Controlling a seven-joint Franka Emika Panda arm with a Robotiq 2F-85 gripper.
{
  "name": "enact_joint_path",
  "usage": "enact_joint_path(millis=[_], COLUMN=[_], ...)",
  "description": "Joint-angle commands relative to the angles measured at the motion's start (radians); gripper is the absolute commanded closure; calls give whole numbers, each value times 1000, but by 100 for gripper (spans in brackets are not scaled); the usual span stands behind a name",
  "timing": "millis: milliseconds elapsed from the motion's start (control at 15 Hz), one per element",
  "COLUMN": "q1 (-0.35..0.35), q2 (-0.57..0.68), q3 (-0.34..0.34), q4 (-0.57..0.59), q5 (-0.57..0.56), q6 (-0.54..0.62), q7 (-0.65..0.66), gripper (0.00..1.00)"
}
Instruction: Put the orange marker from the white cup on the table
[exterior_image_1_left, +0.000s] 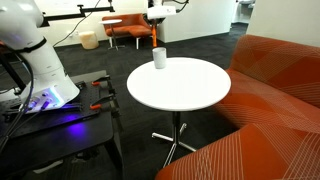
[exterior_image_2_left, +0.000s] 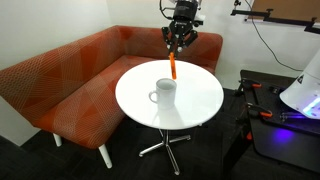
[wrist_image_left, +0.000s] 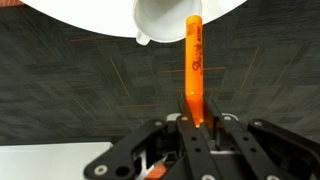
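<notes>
We note the gripper hanging above the far part of the table, fingers pointing down. Its two fingers are pinched on the upper end of the orange marker, which hangs nearly upright below them.

In the wrist view we see the gripper from behind. The dark fingers close in from both sides on the orange marker, and the pen runs up the picture towards the white cup.

The marker's lower end hangs above the rim of the white cup. The tip is clear of the rim, not inside it. No part of the marker touches the tabletop.

The cup stands upright on the table, towards the edge under the gripper. A small handle shows on its side in that exterior view. In an exterior view from the opposite side, the white cup stands near the far rim of the round table, and the arm comes down above it. The marker is plain for us to make out there.

Around the table:
- An orange sofa curves round one side of it.
- The robot's white base stands on a dark low bench beside it, well apart from the cup.
- Dark carpet fills the floor below
</notes>
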Motion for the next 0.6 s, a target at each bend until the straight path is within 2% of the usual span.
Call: enact_joint_path(millis=[0,133,533], q1=[21,24,10], q2=[-27,-32,-71], q3=[-13,-15,-43], q4=[-34,-43,-64], q5=[60,77,135], q6=[16,43,218], q7=[-81,-105,-130], gripper=[95,95,95])
